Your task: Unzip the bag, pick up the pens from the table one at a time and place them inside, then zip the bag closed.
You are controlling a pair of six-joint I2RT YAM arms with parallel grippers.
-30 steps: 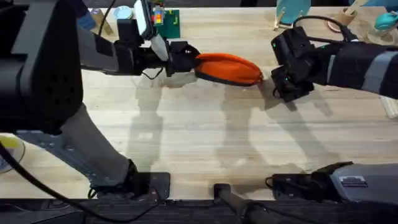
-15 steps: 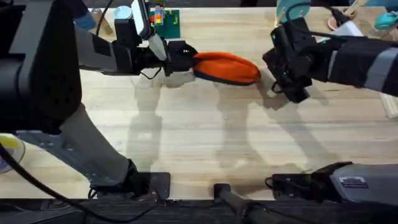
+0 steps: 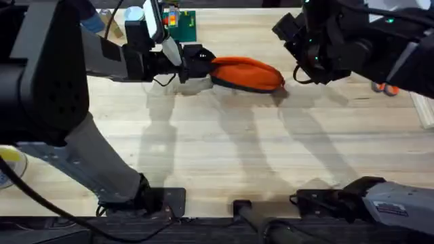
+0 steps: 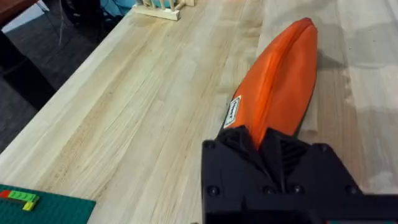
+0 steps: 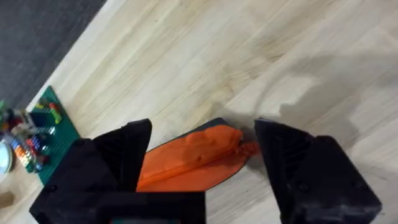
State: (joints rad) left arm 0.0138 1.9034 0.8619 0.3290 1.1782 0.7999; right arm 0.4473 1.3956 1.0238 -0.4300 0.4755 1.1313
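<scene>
One black gripper holds the bright orange fabric pencil pouch [image 3: 248,73] with its dark base strip, which lies toward the far side of your light plank-grained wooden table [image 3: 224,149]. Your left gripper [image 4: 268,144] is clamped on the pouch's left end, fingers pinching the orange fabric beside a small white label [image 4: 234,112]. Your right gripper [image 5: 199,158] hangs above the pouch's right end with its fingers spread wide, gripping nothing. A green brick baseplate [image 3: 183,24] sits near the far edge.
</scene>
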